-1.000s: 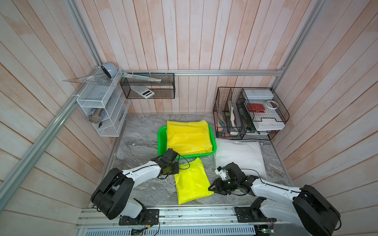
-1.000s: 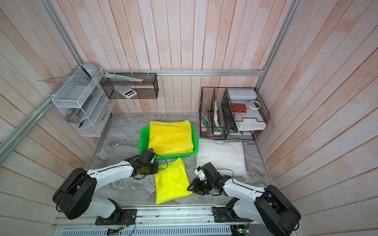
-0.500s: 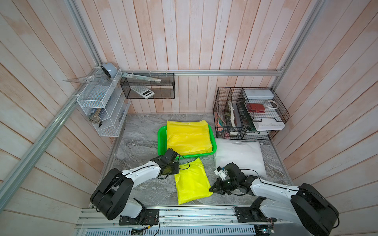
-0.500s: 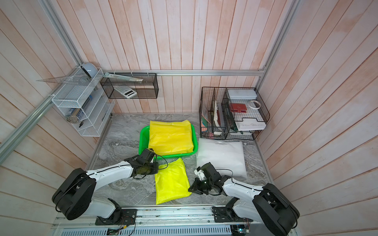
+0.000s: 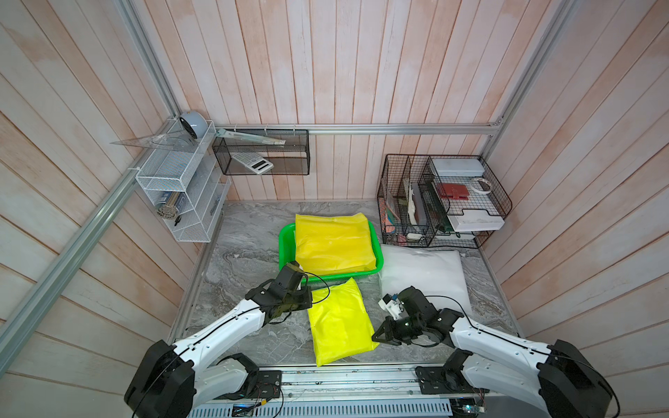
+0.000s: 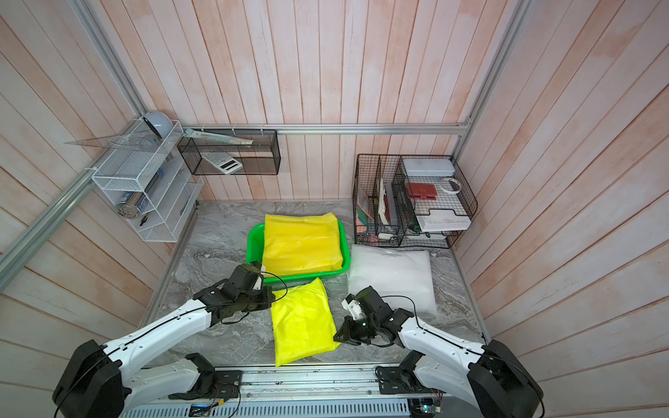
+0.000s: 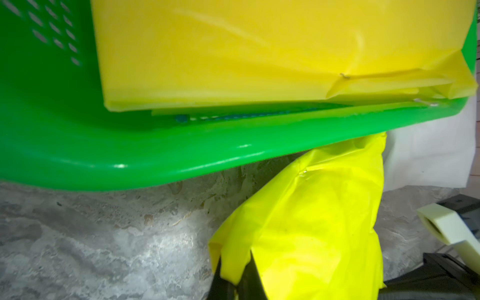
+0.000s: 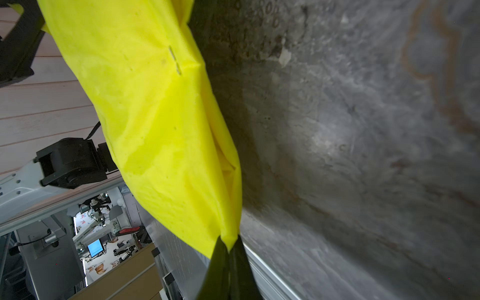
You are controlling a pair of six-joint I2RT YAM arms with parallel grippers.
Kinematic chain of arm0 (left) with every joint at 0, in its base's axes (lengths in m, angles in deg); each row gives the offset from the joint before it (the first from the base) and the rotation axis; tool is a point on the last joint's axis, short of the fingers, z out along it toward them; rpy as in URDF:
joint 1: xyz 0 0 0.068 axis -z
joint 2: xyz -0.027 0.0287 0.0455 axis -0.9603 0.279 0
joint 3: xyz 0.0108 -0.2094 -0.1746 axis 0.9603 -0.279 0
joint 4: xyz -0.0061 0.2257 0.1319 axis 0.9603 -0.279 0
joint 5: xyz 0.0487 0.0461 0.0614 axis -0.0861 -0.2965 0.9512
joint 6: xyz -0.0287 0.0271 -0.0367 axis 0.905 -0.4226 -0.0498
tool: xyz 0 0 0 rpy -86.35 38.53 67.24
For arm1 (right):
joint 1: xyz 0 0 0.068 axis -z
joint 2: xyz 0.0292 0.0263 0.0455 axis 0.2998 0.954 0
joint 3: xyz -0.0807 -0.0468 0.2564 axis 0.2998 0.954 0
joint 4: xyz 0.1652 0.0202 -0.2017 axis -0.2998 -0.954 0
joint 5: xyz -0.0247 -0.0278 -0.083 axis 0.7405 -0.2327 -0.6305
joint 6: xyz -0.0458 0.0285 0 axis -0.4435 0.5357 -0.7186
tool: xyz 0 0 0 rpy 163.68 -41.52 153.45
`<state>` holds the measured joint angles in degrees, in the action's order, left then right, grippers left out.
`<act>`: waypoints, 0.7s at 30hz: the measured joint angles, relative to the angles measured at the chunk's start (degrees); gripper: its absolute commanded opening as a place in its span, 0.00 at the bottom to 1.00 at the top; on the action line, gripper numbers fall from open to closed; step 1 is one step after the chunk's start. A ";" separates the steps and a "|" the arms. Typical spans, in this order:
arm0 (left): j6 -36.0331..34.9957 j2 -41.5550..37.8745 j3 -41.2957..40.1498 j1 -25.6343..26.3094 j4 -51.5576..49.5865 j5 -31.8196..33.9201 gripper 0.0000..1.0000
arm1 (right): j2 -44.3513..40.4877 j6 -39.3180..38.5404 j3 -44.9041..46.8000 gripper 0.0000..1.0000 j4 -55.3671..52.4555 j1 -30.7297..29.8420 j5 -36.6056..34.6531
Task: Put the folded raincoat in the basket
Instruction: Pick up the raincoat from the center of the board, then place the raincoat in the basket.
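The left gripper (image 5: 307, 303), just in front of the basket (image 5: 285, 249) near its front left corner, is pinched tight on one corner of the folded raincoat (image 5: 338, 322); the left wrist view shows the yellow film bunched between its jaws. The raincoat hangs just above the table top (image 5: 246, 260) directly in front of the basket, its far tip right at the front rim, not yet inside. The basket already holds 1 larger, deeper-yellow package (image 5: 333, 242) that fills most of it. The right gripper (image 5: 375, 336), further in front of the basket and off its front right corner, is clamped on the raincoat's opposite corner, as the right wrist view shows. A white padded bag (image 5: 423, 275) lies just beside the basket's right end. The grasp step looks done, with 2 holds in place, and the lift has just begun. I judge that both arms must rise together, keep the thin sheet taut enough not to unfold, clear the front rim, carry it forward and lower it onto the package
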<state>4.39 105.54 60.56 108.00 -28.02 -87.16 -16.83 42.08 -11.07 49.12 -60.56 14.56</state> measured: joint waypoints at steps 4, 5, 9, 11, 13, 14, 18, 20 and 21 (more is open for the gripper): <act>0.98 -4.76 0.00 0.24 -4.07 0.07 0.00 | -1.86 -1.11 -2.60 0.00 -3.85 -1.68 0.85; 1.22 -6.43 0.00 0.28 -5.09 0.26 0.00 | -2.58 -1.53 -3.41 0.00 -4.94 -1.88 0.85; 1.70 -11.04 2.12 0.33 -10.14 1.86 0.00 | -5.79 -1.95 -7.13 0.00 -7.85 -1.99 0.26; 1.68 -11.13 5.27 0.33 -12.28 2.99 0.00 | -6.88 -1.81 -9.16 0.00 -8.22 -2.03 -1.11; 1.38 -9.90 10.05 0.31 -14.25 4.44 0.00 | -7.41 -1.53 -11.61 0.00 -8.26 -1.86 -3.08; 0.92 -8.70 12.92 0.20 -15.13 5.25 0.00 | -7.26 -1.51 -13.00 0.00 -8.39 -1.36 -3.63; -2.40 -1.16 25.94 -1.53 -16.83 8.04 0.00 | -3.32 -1.66 -20.04 0.00 -8.39 4.13 -4.42; -4.31 2.89 31.50 -3.45 -17.38 8.24 0.00 | -0.57 -1.92 -23.23 0.00 -8.59 7.43 -4.57; -5.42 5.33 34.38 -4.83 -17.66 8.15 0.00 | 1.31 -2.21 -25.24 0.00 -8.81 9.29 -4.57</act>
<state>-1.03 110.87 94.94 103.17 -45.68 -79.01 -15.52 39.87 -36.31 40.31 -51.27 9.99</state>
